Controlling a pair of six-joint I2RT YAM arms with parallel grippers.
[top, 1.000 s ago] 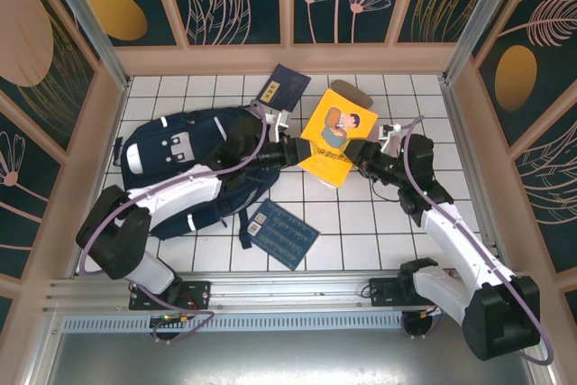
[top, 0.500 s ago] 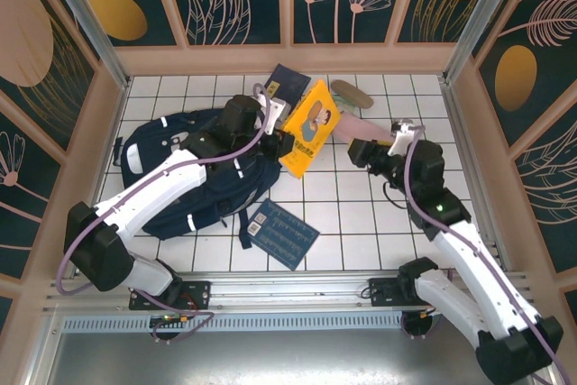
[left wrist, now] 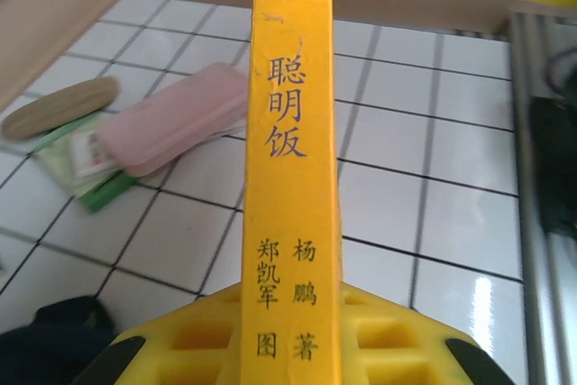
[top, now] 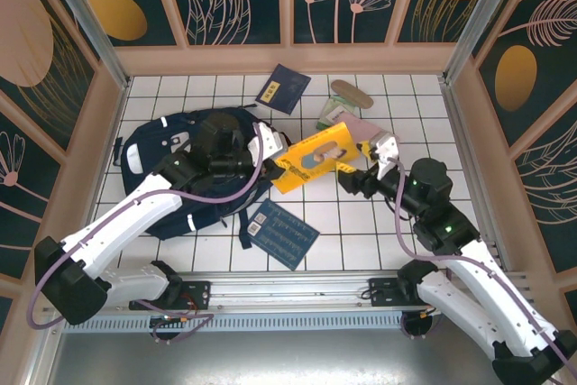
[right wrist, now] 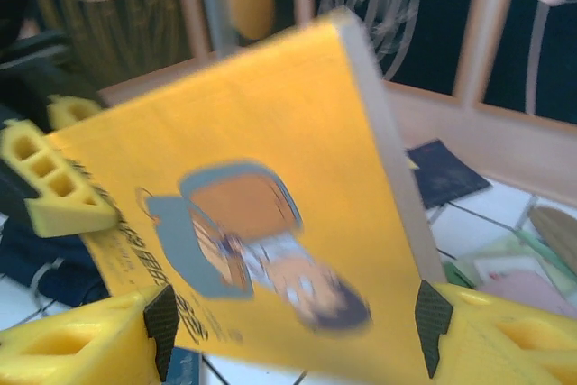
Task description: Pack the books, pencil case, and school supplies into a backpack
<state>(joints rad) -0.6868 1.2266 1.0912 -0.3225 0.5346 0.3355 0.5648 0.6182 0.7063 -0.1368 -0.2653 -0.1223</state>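
The left gripper (top: 279, 155) pinches the yellow book (top: 315, 158) by its spine, seemingly to carry it to the backpack (top: 149, 146) at nine o'clock, while the right gripper (top: 353, 170), at three o'clock, gapes wide and empty.

A yellow book (top: 311, 160) with a drawn figure is held tilted above the tiles, beside the navy backpack (top: 144, 155). A blue book (top: 282, 233) is laid flat nearer. A dark booklet (top: 282, 88), tan oval piece (top: 352, 92), green pack (top: 327, 116) and pink pencil case (top: 365, 125) are spread behind.
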